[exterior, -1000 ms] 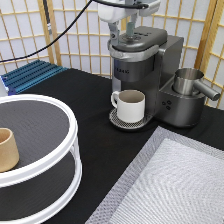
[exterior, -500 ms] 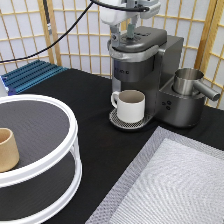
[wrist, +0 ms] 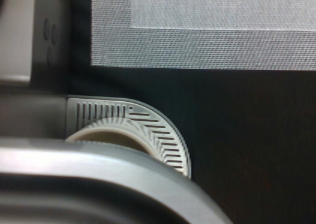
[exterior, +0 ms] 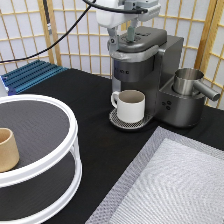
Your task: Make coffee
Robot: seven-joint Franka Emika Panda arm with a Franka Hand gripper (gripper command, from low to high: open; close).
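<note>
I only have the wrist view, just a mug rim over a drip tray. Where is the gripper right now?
Observer: In the exterior view the gripper is open at the top of the coffee machine, above the white mug.
Operator: Is it holding the pod?
Observer: Nothing shows between its fingers, and no pod is visible in either view.
Operator: Anything else on the table?
Observer: A tan cup stands on a white round shelf at the exterior view's left.
</note>
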